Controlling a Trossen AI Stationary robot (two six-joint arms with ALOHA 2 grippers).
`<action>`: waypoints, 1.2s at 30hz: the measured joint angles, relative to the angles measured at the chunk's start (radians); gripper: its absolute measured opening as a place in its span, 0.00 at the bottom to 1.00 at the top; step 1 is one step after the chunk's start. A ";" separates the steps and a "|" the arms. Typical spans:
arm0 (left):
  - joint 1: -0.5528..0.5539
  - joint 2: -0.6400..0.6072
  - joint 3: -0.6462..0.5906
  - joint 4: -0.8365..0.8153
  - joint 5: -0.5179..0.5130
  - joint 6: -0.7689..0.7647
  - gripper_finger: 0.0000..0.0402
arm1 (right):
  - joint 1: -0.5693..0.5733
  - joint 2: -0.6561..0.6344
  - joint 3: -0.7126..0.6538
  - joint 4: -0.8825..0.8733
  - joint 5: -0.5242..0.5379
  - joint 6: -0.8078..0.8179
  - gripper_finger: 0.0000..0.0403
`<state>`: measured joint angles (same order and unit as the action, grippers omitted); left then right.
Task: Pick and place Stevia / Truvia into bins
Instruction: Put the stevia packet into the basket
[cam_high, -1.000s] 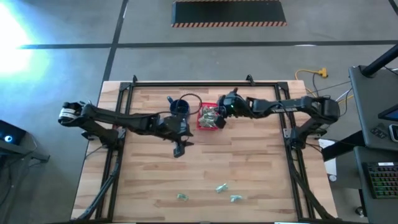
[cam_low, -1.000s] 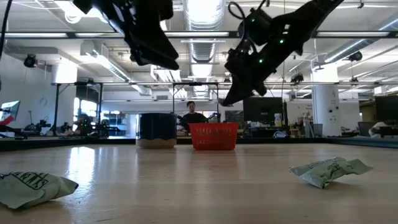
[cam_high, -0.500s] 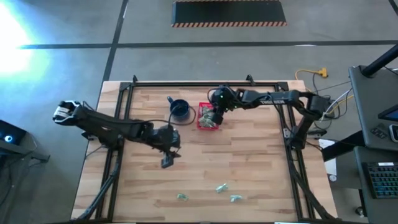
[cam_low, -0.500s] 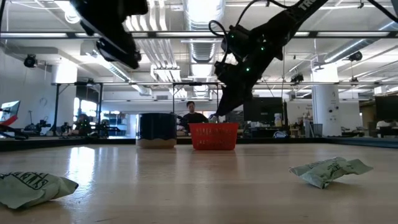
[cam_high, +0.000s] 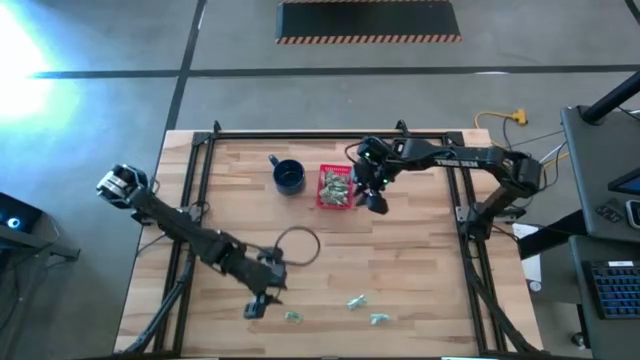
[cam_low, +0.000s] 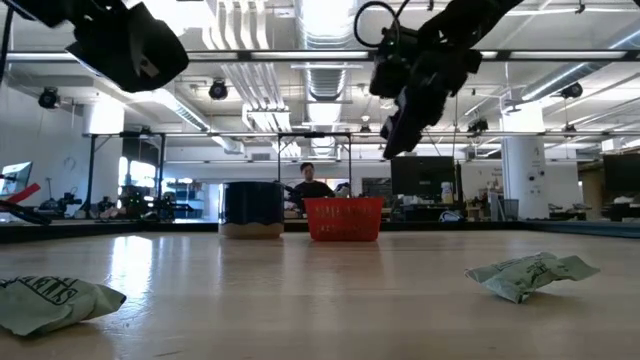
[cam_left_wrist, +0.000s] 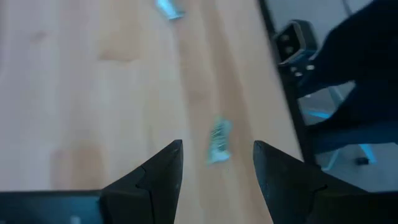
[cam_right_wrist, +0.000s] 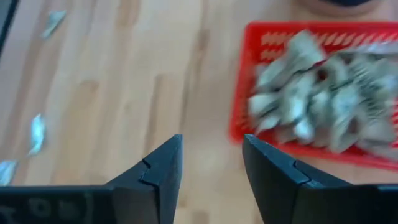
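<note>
With the red basket (cam_high: 334, 188) nearly full, the left gripper (cam_high: 256, 306), part open and empty, hovers far from it beside a loose Stevia sachet (cam_high: 293, 317), which it probably must descend on next.

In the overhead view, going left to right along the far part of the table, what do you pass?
Dark blue mug → red basket full of sachets → right claw, open, just beside the basket.

Two slim black jointed arms (cam_high: 190, 228), black cable looped beside the left.
</note>
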<state>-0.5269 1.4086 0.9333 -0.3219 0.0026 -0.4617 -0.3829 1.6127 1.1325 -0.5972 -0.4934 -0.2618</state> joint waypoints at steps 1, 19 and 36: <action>-0.015 0.019 0.000 0.031 0.000 0.001 0.44 | 0.002 -0.016 -0.010 -0.016 -0.010 -0.006 0.39; -0.066 0.356 0.033 0.234 -0.007 -0.002 0.44 | 0.052 -0.527 -0.266 -0.051 -0.004 0.161 0.32; -0.086 0.360 0.015 0.227 0.007 0.059 0.22 | 0.052 -0.948 -0.341 -0.202 0.096 0.345 0.32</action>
<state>-0.6132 1.7683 0.9478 -0.0952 0.0093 -0.4023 -0.3313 0.6647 0.7914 -0.7988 -0.3979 0.0836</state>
